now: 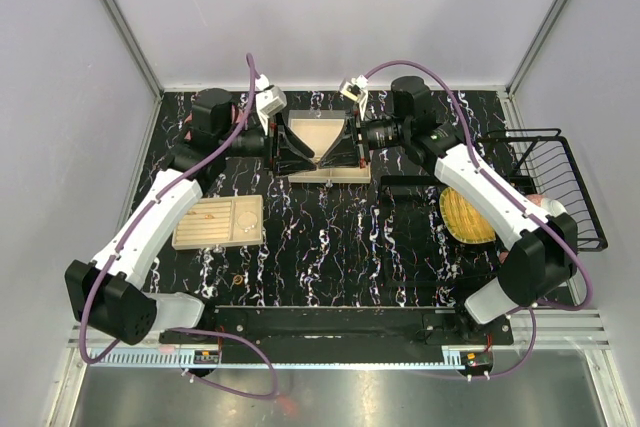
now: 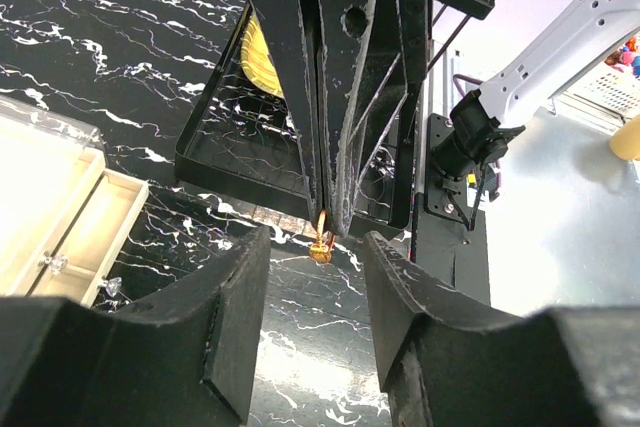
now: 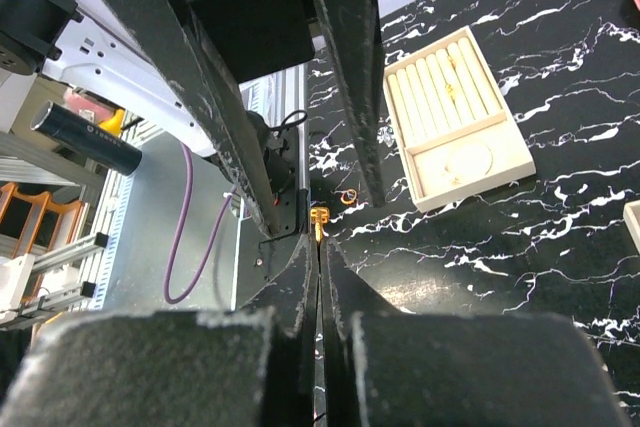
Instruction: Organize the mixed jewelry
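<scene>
The right gripper (image 3: 318, 247) is pinched shut on a tiny orange-gold piece (image 2: 322, 244), held in the air at the very tips of its fingers. The left gripper (image 2: 315, 287) stands with its jaws partly apart, one to each side of the piece and not touching it. This looks to us like a hand-over.

The main risk, as we judge it, is a drop. The piece is very small, so little of it shows beyond the right fingertips. If the left jaws close off-centre, they may catch the right fingers instead of the metal. If the right gripper lets go before the left has a firm hold, the piece will fall to the black marbled tabletop (image 3: 560, 197), whose white veining would make it hard to find again (a loose ring (image 3: 347, 197) already lies down there). A pinch from the side could also twist the piece out of the grip.

We cannot tell whether the piece is a ring or a hoop, since we see only an edge and a glint. From above, the arms hide the meeting point. The beige slotted tray (image 3: 460, 117) holds something gold (image 3: 457, 92), too small to identify.
</scene>
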`<state>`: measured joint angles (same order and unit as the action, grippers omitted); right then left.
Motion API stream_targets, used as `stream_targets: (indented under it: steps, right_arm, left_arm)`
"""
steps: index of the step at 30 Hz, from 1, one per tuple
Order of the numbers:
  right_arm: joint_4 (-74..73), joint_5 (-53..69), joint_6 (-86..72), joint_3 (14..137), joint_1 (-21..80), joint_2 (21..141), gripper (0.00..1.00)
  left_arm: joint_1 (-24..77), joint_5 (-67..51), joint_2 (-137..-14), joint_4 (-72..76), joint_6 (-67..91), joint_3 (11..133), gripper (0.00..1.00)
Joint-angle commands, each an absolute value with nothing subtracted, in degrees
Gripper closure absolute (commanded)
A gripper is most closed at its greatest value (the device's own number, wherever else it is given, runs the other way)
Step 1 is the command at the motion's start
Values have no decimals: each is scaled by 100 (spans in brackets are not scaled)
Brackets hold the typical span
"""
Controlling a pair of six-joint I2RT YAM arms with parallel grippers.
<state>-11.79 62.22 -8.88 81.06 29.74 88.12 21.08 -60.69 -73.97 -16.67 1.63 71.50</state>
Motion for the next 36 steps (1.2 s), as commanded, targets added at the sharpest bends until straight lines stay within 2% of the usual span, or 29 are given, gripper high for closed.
stream_targets:
  steps: [1,5,13,20,29,36]
  right_arm:
    - [-976,6249,-888,8068,3015,8543,100]
    - [-967,6223,-870,8060,3015,8543,100]
    - [-940,6152,-888,8051,3015,8543,100]
    - [-896,6108,-888,8007,3023,8525,100]
    - [-888,6073,-888,8042,3023,8543,100]
    - [-888,6047,-870,8016,3023,8552,100]
  left_arm:
    - [2013,-6434,-7356,-1169,334,7093,55]
    - [2004,-6460,-7374,-1151,378,7066,60]
    - [2013,-6478,-7427,-1029,501,7022,60]
    - [2013,-6530,-7462,-993,563,6979,68]
    - [2013,-6539,-7471,-958,589,6908,70]
    - [2013,-6557,-7514,-879,677,6908,75]
